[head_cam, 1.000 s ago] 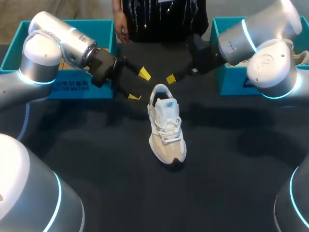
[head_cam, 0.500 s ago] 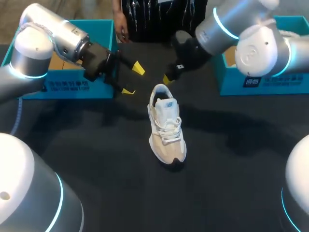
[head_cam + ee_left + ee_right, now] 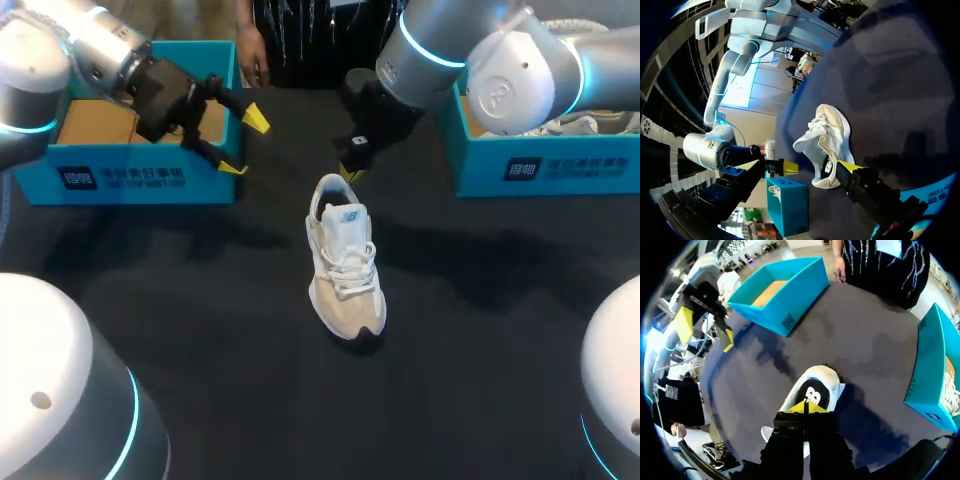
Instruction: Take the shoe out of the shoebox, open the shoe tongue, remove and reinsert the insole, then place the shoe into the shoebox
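White shoe (image 3: 345,262) standing upright on the dark desk (image 3: 200,310), its heel just ahead of the right jaws. These are clenched tip to tip on nothing; whether they touch the heel cannot be told. The left jaws are released, spread wide and empty, well apart from the shoe, just beside a blue shoebox (image 3: 140,178).

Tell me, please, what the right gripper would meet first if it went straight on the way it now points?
Most likely the shoe: the right gripper, its tips together, points at the heel opening just ahead. The gap between them is hard to judge.
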Robot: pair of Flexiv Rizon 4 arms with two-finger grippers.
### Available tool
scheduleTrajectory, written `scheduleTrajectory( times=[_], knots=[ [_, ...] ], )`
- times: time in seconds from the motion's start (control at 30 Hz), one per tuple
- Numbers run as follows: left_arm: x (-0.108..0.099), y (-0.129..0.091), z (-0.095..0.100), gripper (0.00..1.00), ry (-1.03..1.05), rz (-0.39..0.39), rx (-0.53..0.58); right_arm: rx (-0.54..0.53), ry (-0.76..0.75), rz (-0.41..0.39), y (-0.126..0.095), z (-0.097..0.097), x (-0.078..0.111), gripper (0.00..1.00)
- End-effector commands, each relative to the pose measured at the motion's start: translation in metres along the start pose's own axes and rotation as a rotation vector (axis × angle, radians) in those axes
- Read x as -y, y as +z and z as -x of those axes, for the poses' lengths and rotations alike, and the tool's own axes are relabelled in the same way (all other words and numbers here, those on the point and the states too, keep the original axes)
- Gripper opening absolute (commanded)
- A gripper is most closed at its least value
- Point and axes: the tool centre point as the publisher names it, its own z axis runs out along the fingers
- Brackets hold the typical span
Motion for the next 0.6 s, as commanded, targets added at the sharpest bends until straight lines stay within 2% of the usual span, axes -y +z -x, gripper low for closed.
scheduleTrajectory(
  times=[0.03,0.13,0.3,0.6],
  knots=[
    [0.017,-0.021,0.007,1.00,-0.002,0.018,-0.022,0.076,0.015,-0.024,-0.002,-0.004,-0.002,0.00],
    [0.026,-0.031,0.011,1.00,-0.008,-0.014,-0.047,0.085,0.032,-0.024,-0.002,-0.005,0.002,0.00],
    [0.032,-0.055,0.015,1.00,-0.002,0.034,-0.070,0.104,0.033,-0.043,-0.002,-0.007,0.006,0.00],
    [0.036,-0.079,0.017,1.00,-0.007,0.043,-0.102,0.104,0.033,-0.043,-0.002,-0.007,0.006,0.00]
  ],
)
